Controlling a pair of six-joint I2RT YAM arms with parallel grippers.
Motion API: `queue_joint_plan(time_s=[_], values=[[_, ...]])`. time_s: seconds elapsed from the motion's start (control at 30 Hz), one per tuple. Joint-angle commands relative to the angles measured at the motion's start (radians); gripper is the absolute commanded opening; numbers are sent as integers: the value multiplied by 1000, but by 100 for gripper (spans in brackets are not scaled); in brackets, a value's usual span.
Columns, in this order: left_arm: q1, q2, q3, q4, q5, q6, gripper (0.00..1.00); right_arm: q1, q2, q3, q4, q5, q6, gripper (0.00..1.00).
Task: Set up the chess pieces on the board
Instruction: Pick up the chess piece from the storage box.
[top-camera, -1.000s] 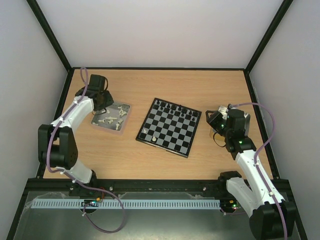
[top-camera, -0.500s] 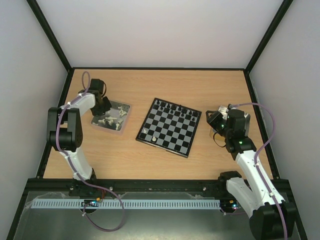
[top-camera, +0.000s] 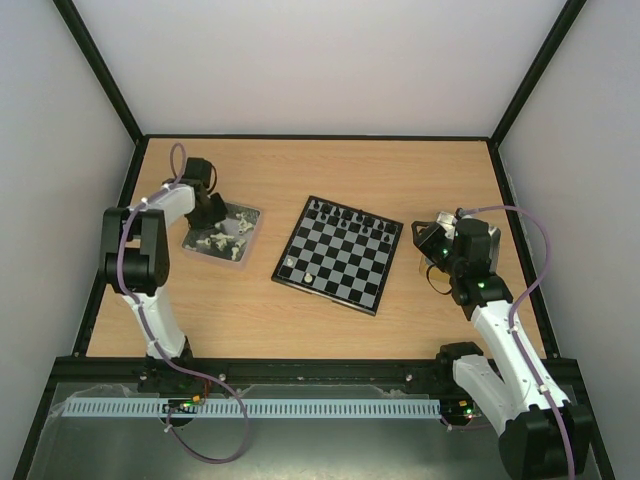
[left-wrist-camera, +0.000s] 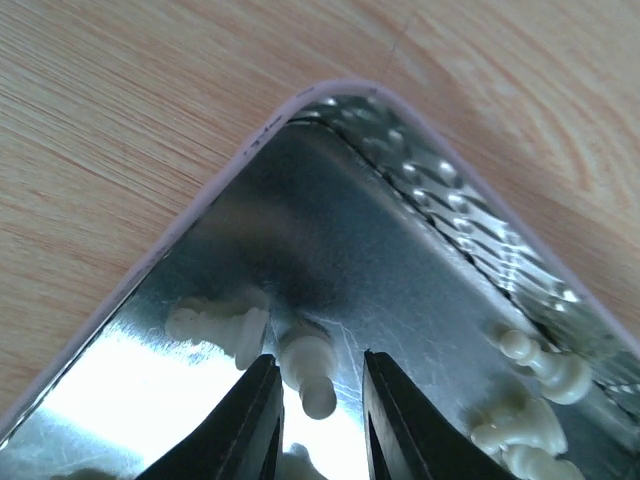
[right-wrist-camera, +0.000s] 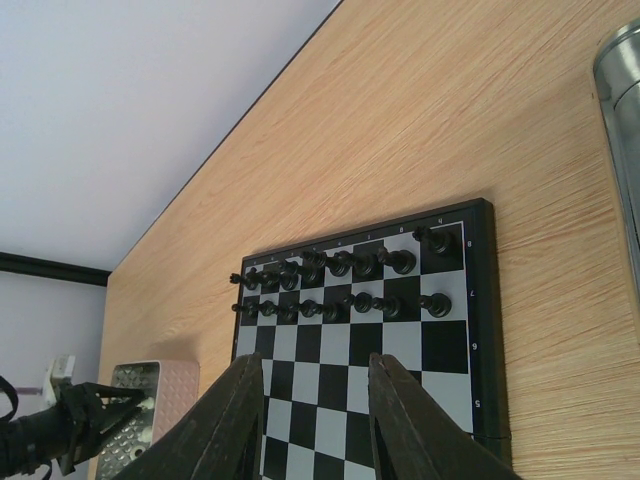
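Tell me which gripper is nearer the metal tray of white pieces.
Left. The left gripper hangs over the tray, fingers either side of a white piece lying in it. The right gripper sits across the board, by its right edge.

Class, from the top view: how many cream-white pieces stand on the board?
2. The first white piece stands by the board's left corner; the second white piece beside it, along the near edge. Others may be too small to see.

Cropped in the right wrist view: tray (left-wrist-camera: 300, 210) partly, board (right-wrist-camera: 441, 351) bottom rows.
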Motion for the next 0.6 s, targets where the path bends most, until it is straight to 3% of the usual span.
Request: queue_joint_plan(time_s=[0.0,0.27,0.57], values=[[3,38,22,-8,0,8,24,4,-9,-10,11,10,-7,29],[2,53,31,-7,-9,10,10,4,-10,-9,11,9,-7,29],[-37,-33,24,-46,-31,29,6,4,-16,-12,10,8,-5,29]])
